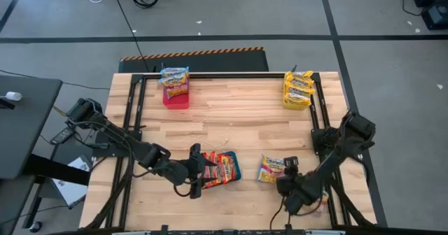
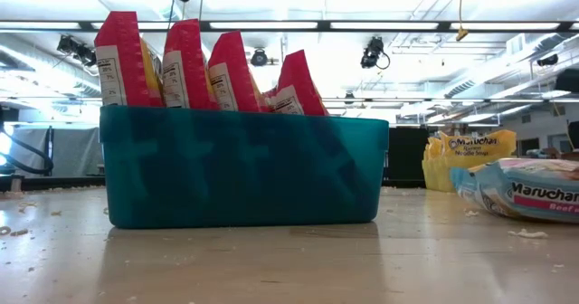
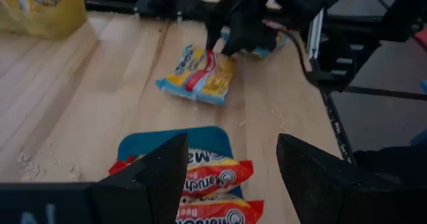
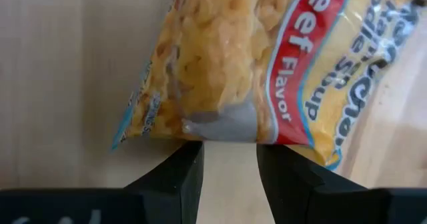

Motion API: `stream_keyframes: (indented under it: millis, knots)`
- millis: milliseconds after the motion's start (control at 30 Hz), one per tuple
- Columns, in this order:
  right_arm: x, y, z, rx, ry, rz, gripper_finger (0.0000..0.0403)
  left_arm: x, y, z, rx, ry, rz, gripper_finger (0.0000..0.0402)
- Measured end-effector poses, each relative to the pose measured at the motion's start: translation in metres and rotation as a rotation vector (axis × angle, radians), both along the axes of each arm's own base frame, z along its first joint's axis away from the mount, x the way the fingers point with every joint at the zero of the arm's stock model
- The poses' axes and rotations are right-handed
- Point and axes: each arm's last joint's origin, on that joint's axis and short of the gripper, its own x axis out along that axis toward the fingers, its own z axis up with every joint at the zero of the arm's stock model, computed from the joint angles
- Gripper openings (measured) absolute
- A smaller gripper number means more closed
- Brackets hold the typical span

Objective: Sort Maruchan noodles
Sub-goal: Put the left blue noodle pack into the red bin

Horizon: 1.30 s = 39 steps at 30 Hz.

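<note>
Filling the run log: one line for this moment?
left gripper: open over teal bin | right gripper: open at loose beef packet edge

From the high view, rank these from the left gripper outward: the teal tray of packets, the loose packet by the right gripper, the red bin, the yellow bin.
1. Teal tray, right at the left gripper.
2. Loose packet, front right of centre.
3. Red bin, far edge, left.
4. Yellow bin, far edge, right.
</note>
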Motion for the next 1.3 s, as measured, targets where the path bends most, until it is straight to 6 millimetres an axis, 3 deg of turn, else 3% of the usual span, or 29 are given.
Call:
stream_keyframes:
  millis: [133,200,267,333,500,633,767,900,1033,1300]
  knots:
    - [0.021,-0.018,-0.001,-0.011,0.0,0.06,0.0146,0.001,0.004,-0.001,0.043,0.012,-0.008,0.0231]
    - [0.035,-0.032,0.003,-0.158,-0.067,0.082,0.0146,0.003,0.01,-0.001,0.067,0.024,0.001,0.0231]
    - [0.04,-0.045,0.02,-0.274,-0.075,0.077,0.0147,0.001,0.018,0.001,0.084,0.042,0.02,0.0231]
    - [0.044,-0.045,0.036,-0.273,-0.089,0.056,0.0147,-0.003,0.025,0.009,0.086,0.039,0.035,0.0231]
    - [0.038,-0.038,0.073,-0.224,-0.19,0.015,0.0154,-0.023,0.034,0.037,0.129,-0.043,0.073,0.0231]
    - [0.026,-0.034,0.091,-0.127,-0.293,-0.015,0.0171,-0.035,0.036,0.054,0.161,-0.116,0.105,0.0231]
    - [0.014,-0.043,0.101,-0.052,-0.409,-0.103,0.0195,-0.034,0.037,0.059,0.182,-0.154,0.081,0.0231]
    - [0.005,-0.057,0.103,0.019,-0.523,-0.149,0.0221,-0.023,0.045,0.074,0.132,-0.291,-0.073,0.0217]
    - [-0.001,-0.07,0.1,0.122,-0.6,-0.19,0.0238,-0.018,0.05,0.083,0.155,-0.386,-0.098,0.0196]
    - [-0.009,-0.107,0.061,0.287,-0.496,-0.31,0.0266,-0.019,0.048,0.079,0.198,-0.347,-0.12,0.0177]
